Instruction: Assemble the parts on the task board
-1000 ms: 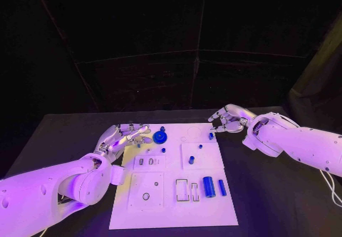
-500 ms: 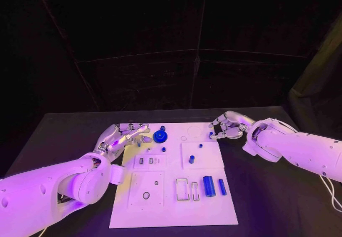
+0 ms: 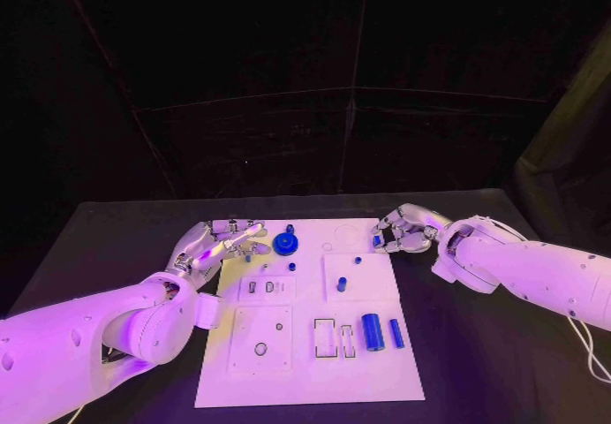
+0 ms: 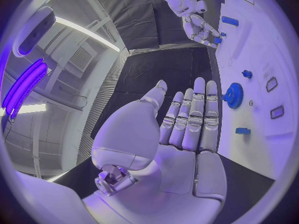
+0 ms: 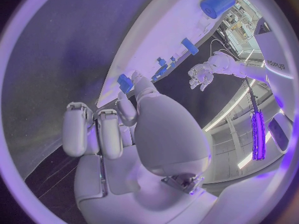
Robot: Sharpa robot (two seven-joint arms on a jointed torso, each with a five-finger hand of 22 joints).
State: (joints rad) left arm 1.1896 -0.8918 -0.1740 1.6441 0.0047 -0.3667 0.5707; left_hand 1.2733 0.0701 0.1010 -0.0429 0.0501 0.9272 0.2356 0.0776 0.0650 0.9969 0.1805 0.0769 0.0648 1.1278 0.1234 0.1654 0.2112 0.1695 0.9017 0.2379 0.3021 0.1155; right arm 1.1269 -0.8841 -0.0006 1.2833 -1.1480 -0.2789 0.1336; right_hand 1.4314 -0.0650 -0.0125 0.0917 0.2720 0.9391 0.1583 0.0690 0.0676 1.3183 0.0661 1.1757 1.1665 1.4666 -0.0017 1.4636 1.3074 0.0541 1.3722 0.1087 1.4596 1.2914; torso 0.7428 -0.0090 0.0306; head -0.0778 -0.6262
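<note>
Right hand [image 3: 405, 231] has dropped to the board's [image 3: 305, 371] 2 o'clock corner, fingers curled around a small blue peg [image 3: 377, 240]; grip itself unclear, likely a pick-up starting. Left hand [image 3: 219, 245], at 10 o'clock, stays part open, fingers straight and close together, beside the blue gear [image 3: 285, 244], holding nothing.

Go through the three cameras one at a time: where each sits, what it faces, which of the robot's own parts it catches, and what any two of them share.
Head view: on the robot's head, looking down at the task board on the black table; both arms enter, left hand and right hand at the board's far corners.
Left wrist view: behind the left hand, fingers straight, facing along the board.
Right wrist view: behind the right hand, fingers curled, at the board's edge.
Shared: the blue gear appears in head and left wrist views; each wrist view catches the opposite hand.
</note>
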